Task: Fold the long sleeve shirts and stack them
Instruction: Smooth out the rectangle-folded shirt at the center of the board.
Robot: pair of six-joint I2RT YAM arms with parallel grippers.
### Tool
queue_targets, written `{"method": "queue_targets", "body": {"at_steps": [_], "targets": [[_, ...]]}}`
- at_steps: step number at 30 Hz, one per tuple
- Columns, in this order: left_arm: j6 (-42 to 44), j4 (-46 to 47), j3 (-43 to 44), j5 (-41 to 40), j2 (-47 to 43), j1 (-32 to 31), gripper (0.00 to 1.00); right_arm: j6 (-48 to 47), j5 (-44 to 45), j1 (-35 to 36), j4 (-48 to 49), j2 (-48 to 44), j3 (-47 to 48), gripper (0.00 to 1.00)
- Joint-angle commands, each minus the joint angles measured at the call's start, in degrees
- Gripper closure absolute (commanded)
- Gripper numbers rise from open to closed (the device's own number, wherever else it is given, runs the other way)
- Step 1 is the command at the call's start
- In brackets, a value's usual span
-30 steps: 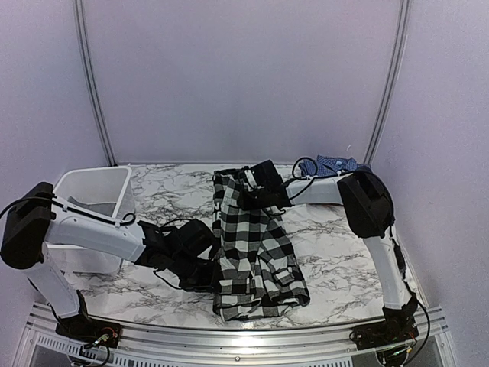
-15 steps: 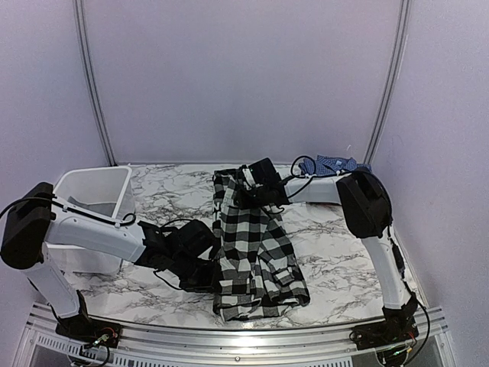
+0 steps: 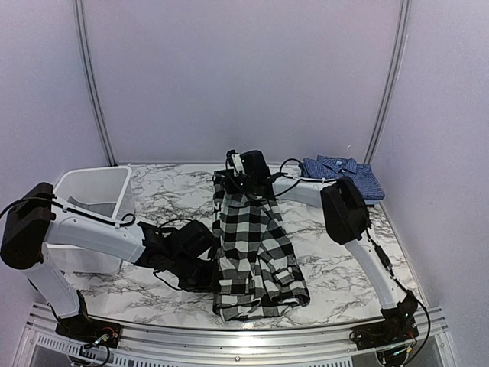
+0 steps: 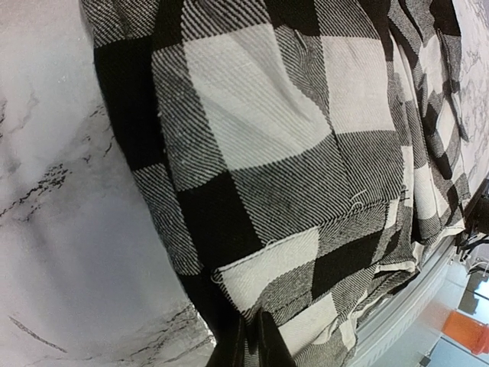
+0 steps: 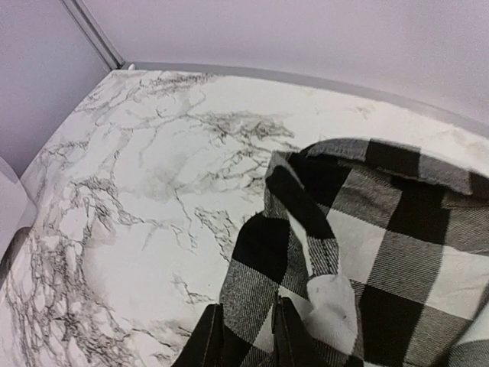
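Now blue shirt [image 3: 344, 174] fully visible

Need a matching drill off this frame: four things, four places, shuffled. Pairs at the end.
Things
1. black-and-white buffalo-check cloth shirt
2. blue fine-checked collared shirt
3. white plastic bin
4. right gripper

Places
A. far right corner of the marble-pattern table, folded flat
B. left side of the table
C. at the check shirt's far edge
D. middle of the table, running near to far

Pairs: 1-D, 2-A, 3-B, 4-C
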Motion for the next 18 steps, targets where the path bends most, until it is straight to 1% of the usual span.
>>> {"method": "queue_targets", "body": {"at_steps": [1, 4, 5, 7, 9, 12, 15, 18], "targets": [[0.65, -0.52, 1.09, -1.08, -1.74, -0.24, 0.89, 0.37, -4.96, -1.54, 3.17, 7.28, 6.11, 0.81], [0.65, -0.87, 1.09, -1.68, -2.69, -0.25, 0.84, 1.82, -9.83, -2.66, 5.56, 10.26, 9.08, 0.77], [0.73, -0.94, 1.01, -1.96, -3.13, -0.25, 0.79, 2.48, -10.86, -2.97, 6.19, 10.7, 9.54, 0.73], [0.9, -1.37, 1.05, -2.35, -3.84, -0.1, 0.73, 3.57, -13.01, -3.4, 6.51, 10.54, 10.57, 0.64], [1.29, -1.92, 1.37, -2.84, -4.57, 0.13, 0.68, 4.6, -15.98, -3.6, 6.25, 9.72, 11.76, 0.59], [2.36, -3.06, 2.48, -3.8, -5.72, 1.01, 0.62, 5.18, -18.56, -3.67, 5.85, 6.45, 11.1, 0.52], [3.58, -4.51, 3.81, -5.43, -7.22, 2.76, 0.58, 4.84, -20.69, -3.74, 4.63, 1.12, 9.68, 0.44], [4.62, -5.18, 4.05, -6.99, -8.57, 6.36, 0.55, 4.83, -20.68, -3.67, 2.37, -5.01, 6.43, 0.44]]}}
